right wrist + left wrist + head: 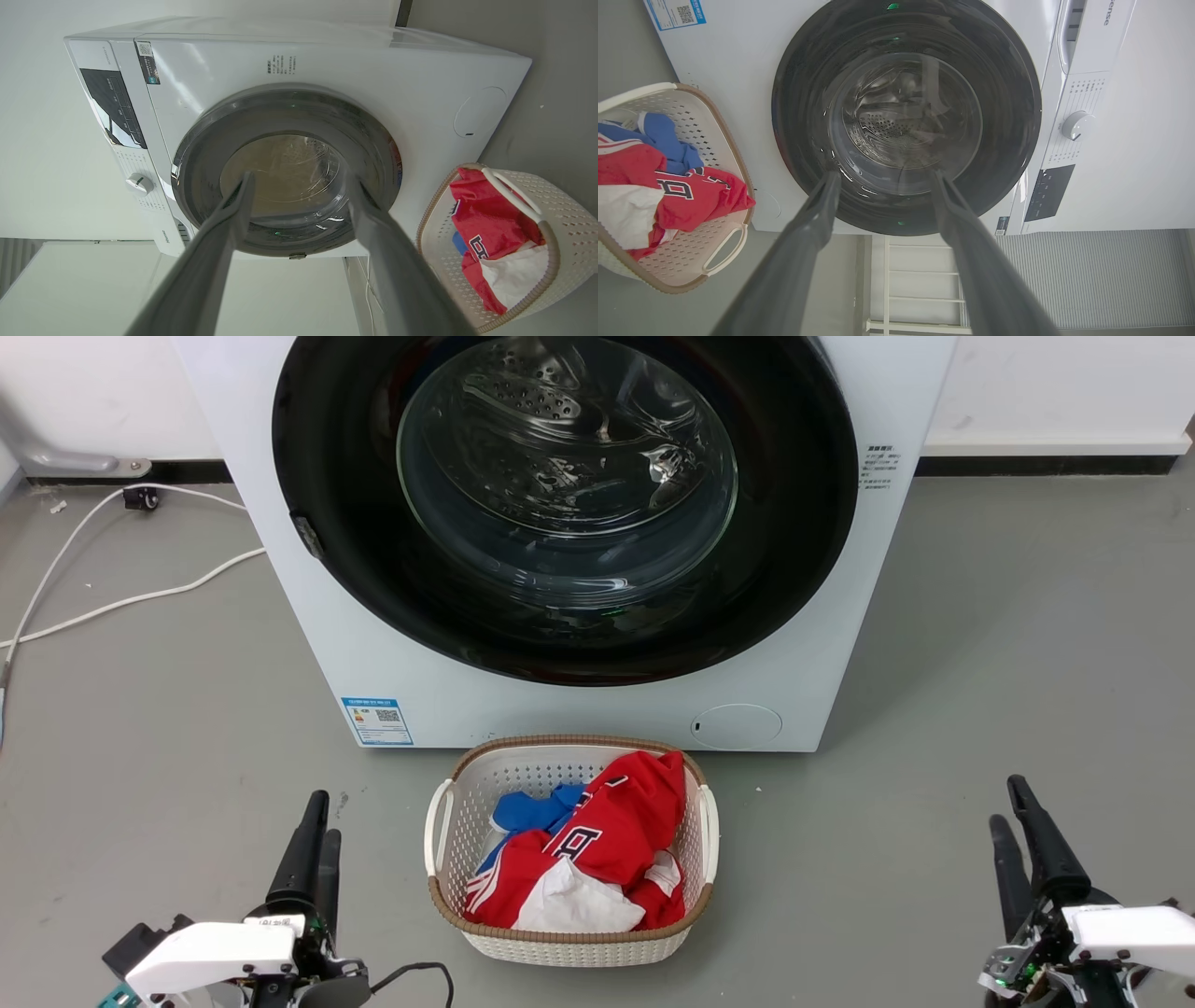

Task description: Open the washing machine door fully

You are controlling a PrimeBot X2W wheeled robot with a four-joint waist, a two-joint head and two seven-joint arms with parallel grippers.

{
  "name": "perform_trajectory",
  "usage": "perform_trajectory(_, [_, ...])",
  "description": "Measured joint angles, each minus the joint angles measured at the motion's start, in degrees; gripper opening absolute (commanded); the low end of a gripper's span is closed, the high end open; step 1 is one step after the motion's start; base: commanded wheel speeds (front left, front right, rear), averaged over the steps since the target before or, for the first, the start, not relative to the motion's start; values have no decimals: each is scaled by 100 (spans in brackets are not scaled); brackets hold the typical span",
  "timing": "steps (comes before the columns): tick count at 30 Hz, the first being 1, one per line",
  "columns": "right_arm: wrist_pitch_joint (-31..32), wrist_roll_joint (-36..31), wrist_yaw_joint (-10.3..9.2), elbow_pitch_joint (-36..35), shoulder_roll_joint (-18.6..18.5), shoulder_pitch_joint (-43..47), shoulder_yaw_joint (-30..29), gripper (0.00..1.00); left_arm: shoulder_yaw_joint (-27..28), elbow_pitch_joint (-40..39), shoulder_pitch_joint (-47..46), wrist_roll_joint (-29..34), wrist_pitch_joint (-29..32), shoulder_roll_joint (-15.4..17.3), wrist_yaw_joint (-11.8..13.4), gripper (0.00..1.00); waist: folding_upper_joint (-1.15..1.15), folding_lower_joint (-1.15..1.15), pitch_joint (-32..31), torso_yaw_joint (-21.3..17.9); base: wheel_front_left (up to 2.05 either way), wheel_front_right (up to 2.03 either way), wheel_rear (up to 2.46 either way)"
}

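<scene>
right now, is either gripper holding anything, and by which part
Nothing is held. The left gripper and the right gripper both have open, empty jaws, well clear of the washing machine door.

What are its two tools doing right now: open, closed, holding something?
Left tool: open, holding nothing.
Right tool: open, holding nothing.

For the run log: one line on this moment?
washing machine door shut | left gripper open, off door | right gripper open, off door | laundry basket before washing machine
</scene>
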Motion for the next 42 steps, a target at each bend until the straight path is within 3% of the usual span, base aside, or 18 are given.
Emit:
perform_trajectory(9, [-232, -1155, 0, -387, 1, 64, -131, 100, 12, -337, 4, 968, -234, 1, 100, 100, 0, 0, 19, 4, 0, 0, 0])
perform_trajectory(31, [-714, -4162, 0, -1403, 1, 307, 198, 100, -511, -979, 109, 3775, -716, 12, 709, 100, 0, 0, 61, 15, 0, 0, 0])
perform_trajectory(42, [-910, -5156, 0, -1445, 1, 488, 287, 100, -770, -1049, 157, 4677, -924, 70, 843, 100, 0, 0, 53, 19, 0, 0, 0])
